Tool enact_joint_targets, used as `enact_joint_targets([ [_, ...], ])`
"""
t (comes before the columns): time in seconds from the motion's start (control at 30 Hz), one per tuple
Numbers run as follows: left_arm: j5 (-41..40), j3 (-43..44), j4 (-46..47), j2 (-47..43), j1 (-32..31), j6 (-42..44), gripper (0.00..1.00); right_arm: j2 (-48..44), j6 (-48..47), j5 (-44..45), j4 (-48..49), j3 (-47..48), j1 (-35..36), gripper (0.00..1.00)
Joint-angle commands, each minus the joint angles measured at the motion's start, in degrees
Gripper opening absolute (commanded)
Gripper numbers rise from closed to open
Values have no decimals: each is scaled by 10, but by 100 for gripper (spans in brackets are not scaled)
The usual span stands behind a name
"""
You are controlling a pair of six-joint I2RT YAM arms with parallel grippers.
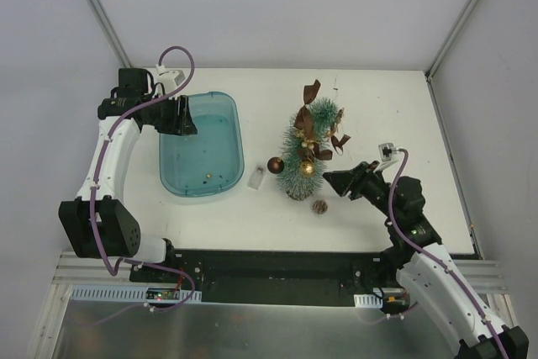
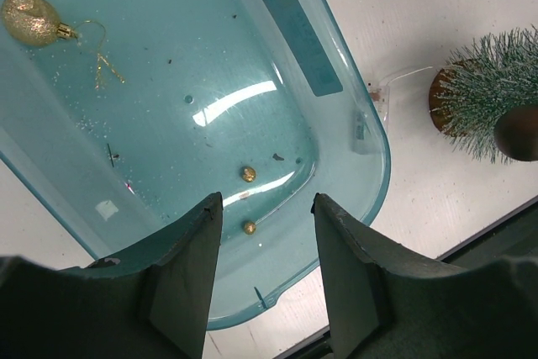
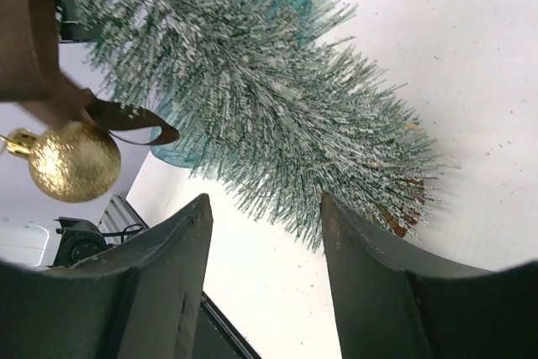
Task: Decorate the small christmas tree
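Tree status: small christmas tree [image 1: 301, 157] stands mid-table, just right of the teal tray [image 1: 238, 136], base on the near side. It carries a gold ball [image 1: 308, 169] low down and brown ribbon [image 1: 313, 92] at the top and on its right. A brown ball [image 1: 276, 165] sits at its left edge; whether it hangs on a branch or rests on the table is unclear from above.

Right gripper [image 1: 328, 178] is just right of the tree's base, pointing at it. In the wrist view the fingers [image 3: 370, 292] are spread with only table and bristle tips in the gap, gripping nothing.

Left gripper [image 1: 187, 115] hovers over the far-left end of the tray, fingers [image 2: 185, 283] apart and empty. In the tray: one gold glitter ornament [image 2: 29, 18] with a loop, plus two small gold beads [image 2: 248, 174] (and some loose specks).

Also on the table: a small clear piece [image 1: 257, 177] between tray and tree, and a small brown lump [image 1: 319, 206] near the base, possibly a pinecone.
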Motion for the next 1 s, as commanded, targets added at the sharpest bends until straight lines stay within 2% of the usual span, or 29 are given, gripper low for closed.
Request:
enact_joint_targets([
  [0.0, 6, 0, -1, -26, -1, -6, 47, -9, -10, 8, 2, -2, 2, 57],
  [0.17, 4, 0, -1, -26, -1, -5, 47, -26, -17, 12, -17, 2, 2, 57],
  [0.33, 1, -3, -1, -24, -2, -1, 47, -63, -53, 12, -107, 9, 2, 57],
  [0.63, -29, -4, -1, 3, -1, 10, 48, -151, -29, 18, -214, -63, 35, 58],
  [0.73, -32, -4, 0, 10, -1, 11, 48, -150, -14, 61, -251, -72, 110, 60],
  [0.87, -33, -3, 0, 11, -1, 9, 48, -140, 1, 170, -292, -62, 269, 67],
  [0.97, -36, -2, -1, 11, -1, 9, 48, -123, 12, 243, -307, -52, 362, 71],
])
